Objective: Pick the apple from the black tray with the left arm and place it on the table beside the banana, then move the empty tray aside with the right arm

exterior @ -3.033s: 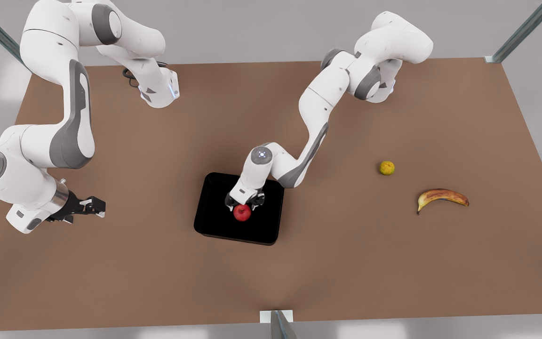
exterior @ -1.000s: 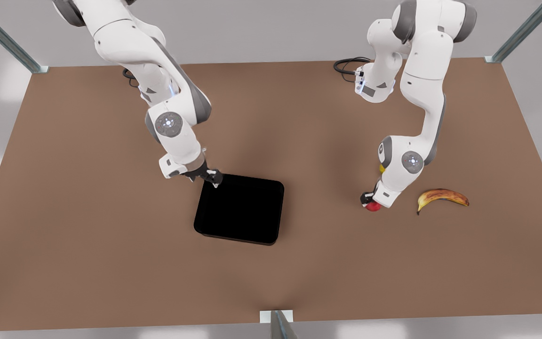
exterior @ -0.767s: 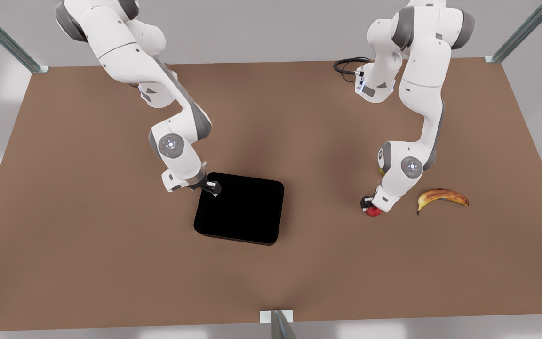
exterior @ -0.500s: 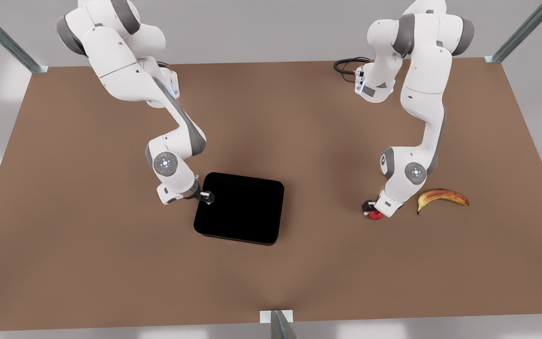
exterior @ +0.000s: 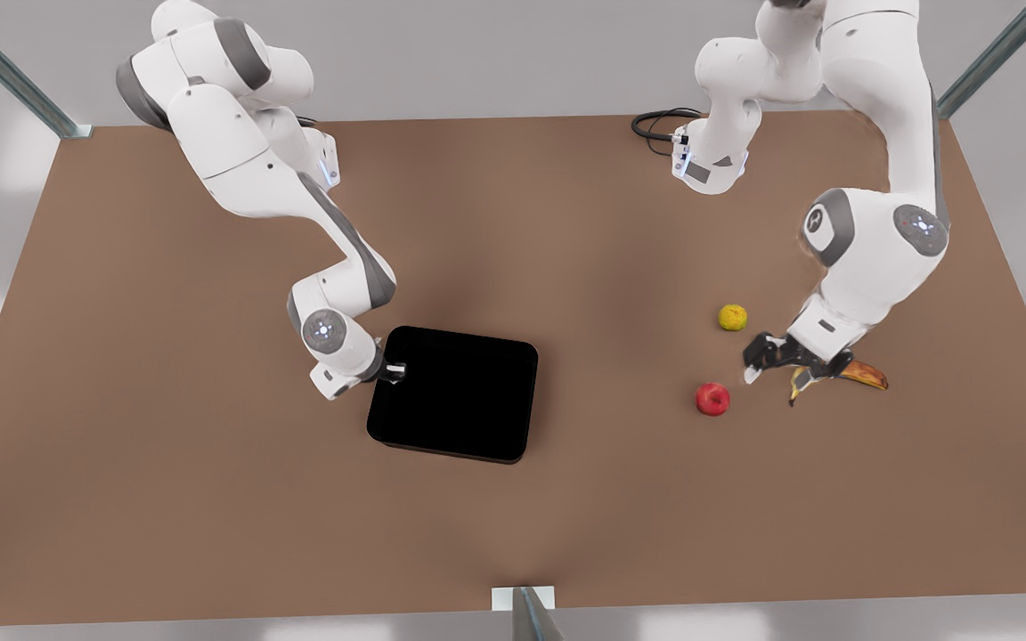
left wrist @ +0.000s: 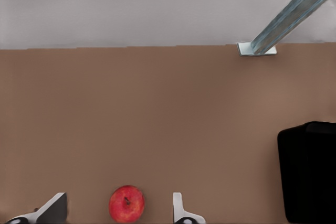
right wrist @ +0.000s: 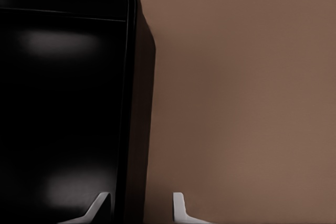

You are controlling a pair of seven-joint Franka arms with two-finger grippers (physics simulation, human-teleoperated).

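Two risks face you. At the front view's left, the right gripper [exterior: 391,371] straddles the tray [exterior: 455,401] rim, fingers spread; pinch shallow and it slips. Rightward, the apple [exterior: 712,399] rests near the banana [exterior: 865,375]; the left gripper [exterior: 767,360], spread above, could nudge either.

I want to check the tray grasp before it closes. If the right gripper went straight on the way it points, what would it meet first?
Probably the black tray: the right gripper is open with one finger either side of its rim.

front view high overhead, wrist views low, sharing black tray [exterior: 452,393]
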